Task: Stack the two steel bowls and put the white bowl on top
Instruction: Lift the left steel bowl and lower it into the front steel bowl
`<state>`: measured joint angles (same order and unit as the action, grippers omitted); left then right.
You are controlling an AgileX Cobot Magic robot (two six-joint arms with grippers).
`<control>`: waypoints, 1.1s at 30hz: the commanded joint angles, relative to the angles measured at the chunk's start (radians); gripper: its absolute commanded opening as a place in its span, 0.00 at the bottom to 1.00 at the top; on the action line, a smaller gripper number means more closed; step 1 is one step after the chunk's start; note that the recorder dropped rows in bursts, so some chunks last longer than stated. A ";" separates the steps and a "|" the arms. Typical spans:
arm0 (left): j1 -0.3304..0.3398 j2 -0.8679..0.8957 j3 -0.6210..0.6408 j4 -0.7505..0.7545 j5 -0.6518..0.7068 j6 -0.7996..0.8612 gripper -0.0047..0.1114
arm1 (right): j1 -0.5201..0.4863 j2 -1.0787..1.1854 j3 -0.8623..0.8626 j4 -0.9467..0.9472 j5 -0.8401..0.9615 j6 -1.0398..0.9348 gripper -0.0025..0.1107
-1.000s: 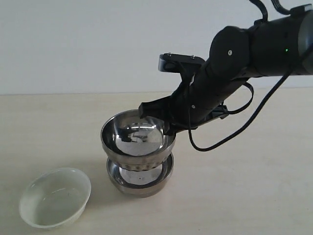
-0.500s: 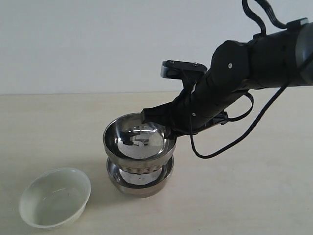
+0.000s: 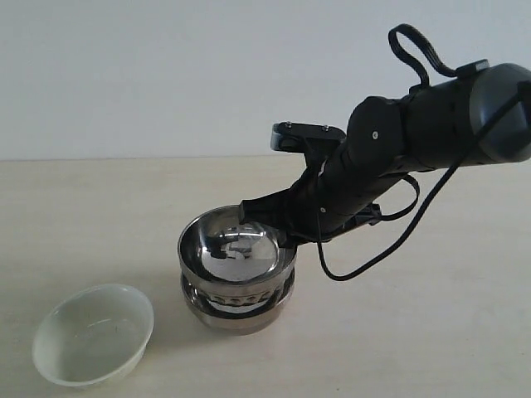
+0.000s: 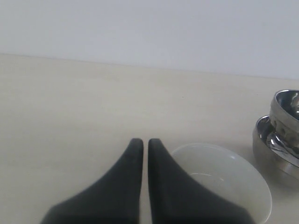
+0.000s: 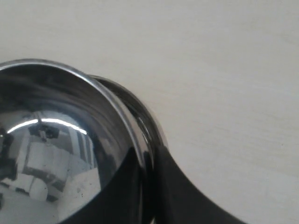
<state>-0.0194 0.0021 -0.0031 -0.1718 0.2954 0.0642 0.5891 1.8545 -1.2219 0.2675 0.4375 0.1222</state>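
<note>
Steel bowls, two: upper steel bowl [image 3: 238, 251], lower steel bowl [image 3: 241, 318]. White bowl [image 3: 93, 334], one. Table [image 3: 415, 332], one.

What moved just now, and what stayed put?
The right hand lowered the ribbed steel bowl into the smooth steel bowl, so it now sits nearly nested. The hand still pinches its rim; nothing was let go. The smooth steel bowl and the white bowl stayed where they were.

Pale matte surface [image 3: 415, 332], two items in direct contact
Near centre: smooth steel bowl [image 3: 236, 313]; well apart at front left: white bowl [image 3: 93, 334]
</note>
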 commanded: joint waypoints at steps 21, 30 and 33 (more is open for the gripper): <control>0.003 -0.002 0.003 0.005 -0.002 -0.010 0.07 | 0.004 0.042 0.004 0.011 -0.029 -0.022 0.02; 0.003 -0.002 0.003 0.005 -0.002 -0.010 0.07 | 0.004 0.042 0.004 0.011 -0.029 -0.022 0.02; 0.003 -0.002 0.003 0.005 -0.002 -0.010 0.07 | 0.012 0.042 0.004 0.011 -0.038 -0.024 0.02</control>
<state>-0.0194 0.0021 -0.0031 -0.1718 0.2954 0.0642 0.5915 1.8983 -1.2219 0.2751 0.4214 0.1067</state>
